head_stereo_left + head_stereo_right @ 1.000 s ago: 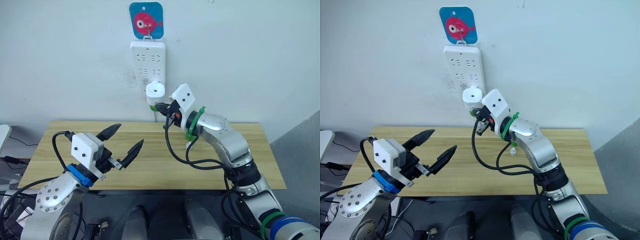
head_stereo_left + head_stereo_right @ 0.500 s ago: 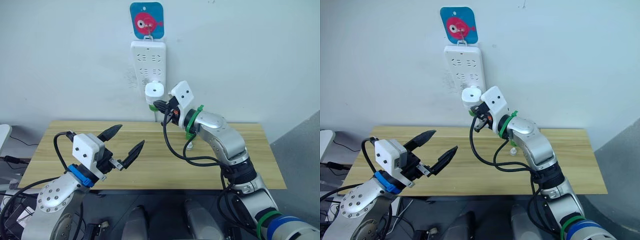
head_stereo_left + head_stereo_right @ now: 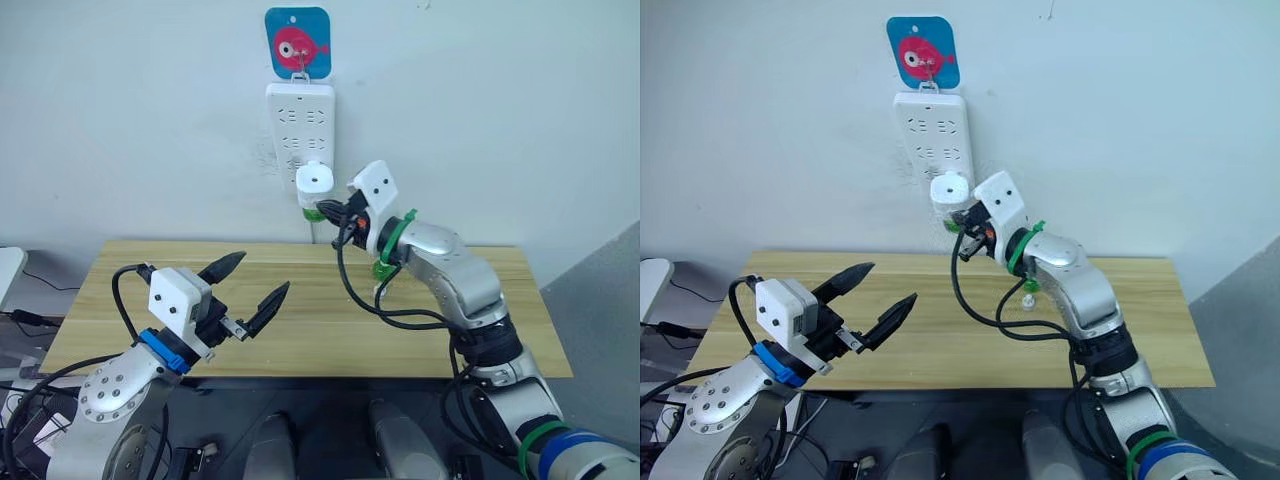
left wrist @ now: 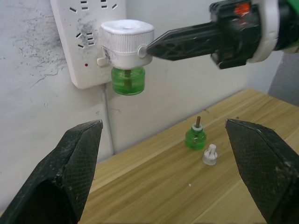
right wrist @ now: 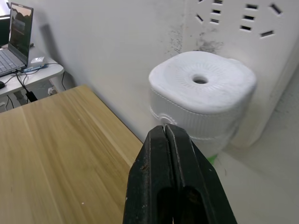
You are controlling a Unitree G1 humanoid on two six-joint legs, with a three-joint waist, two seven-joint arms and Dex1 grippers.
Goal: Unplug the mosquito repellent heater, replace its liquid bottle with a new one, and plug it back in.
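Head views: the heater [image 3: 314, 181] sits plugged into the bottom of the white strip [image 3: 300, 120] on the wall, under a blue tag with a pink fish [image 3: 297, 42]. Its vent faces up and a green bottle hangs below it, so its long axis runs vertical and its back faces the wall. The right jaws [image 3: 325, 211] are pressed together, their tip at the heater's side, just by the green bottle. The left jaws [image 3: 253, 283] are spread wide and hold nothing, high over the table [image 3: 300, 340] and well apart from the heater, which lies up and ahead of them. A small green bottle [image 3: 1029, 286] stands on the table beneath the right forearm, among that arm's black cables.

Left wrist view: between the spread fingers [image 4: 65, 168] the heater [image 4: 126, 44] shows ahead against the strip [image 4: 81, 46], bottle down. The right jaws [image 4: 152, 45] come in from the side, tip touching a small round button on the heater's wall. On the table beyond stand the loose bottle [image 4: 195, 138], wick up, and a clear cap [image 4: 210, 154] just beside it.

Right wrist view: the closed jaws [image 5: 169, 135] point at the heater's [image 5: 202, 93] ribbed side, vent hole upward. A laptop [image 5: 18, 32] sits on a side desk far off.
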